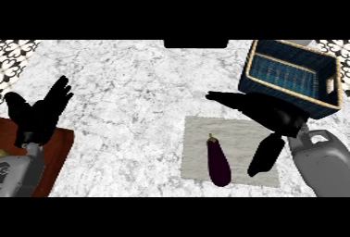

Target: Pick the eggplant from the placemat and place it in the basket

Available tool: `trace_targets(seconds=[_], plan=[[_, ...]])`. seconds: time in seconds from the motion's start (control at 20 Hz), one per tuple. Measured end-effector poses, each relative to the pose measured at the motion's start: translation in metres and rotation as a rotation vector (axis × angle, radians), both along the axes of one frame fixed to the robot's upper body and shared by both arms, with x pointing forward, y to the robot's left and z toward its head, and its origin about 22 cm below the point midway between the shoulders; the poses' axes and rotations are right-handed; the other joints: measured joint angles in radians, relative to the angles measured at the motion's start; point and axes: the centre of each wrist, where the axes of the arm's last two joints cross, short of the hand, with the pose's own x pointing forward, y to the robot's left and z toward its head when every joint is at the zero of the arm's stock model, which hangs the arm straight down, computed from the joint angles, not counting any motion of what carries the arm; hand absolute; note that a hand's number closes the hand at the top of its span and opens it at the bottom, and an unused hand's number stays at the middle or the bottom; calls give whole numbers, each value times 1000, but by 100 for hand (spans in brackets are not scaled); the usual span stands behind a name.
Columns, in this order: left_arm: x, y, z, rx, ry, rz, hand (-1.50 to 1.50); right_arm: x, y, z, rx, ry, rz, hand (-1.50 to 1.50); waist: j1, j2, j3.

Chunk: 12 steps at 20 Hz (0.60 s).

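On the marble surface [130, 92] we are hovering our right hand [270, 113], fingers spread and empty, just right of the eggplant [218, 162], which is lying lengthwise on the placemat [236, 134], stem pointing away; the basket [292, 76] is waiting beyond.

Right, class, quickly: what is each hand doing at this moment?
Left hand: open, fingers up, resting at the left edge.
Right hand: open above the placemat, holding nothing.
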Motion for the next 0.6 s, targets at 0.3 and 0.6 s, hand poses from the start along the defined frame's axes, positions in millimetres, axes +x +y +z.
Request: trace_targets(seconds=[0.3,0.6], plan=[[1,1,6,7,-5,-2,0,1,12,-52,97,12,-31,-150,3,0,0],[-1,2,1,13,-1,-4,0,3,27,-92,25,30,-31,-150,3,-1,0]])
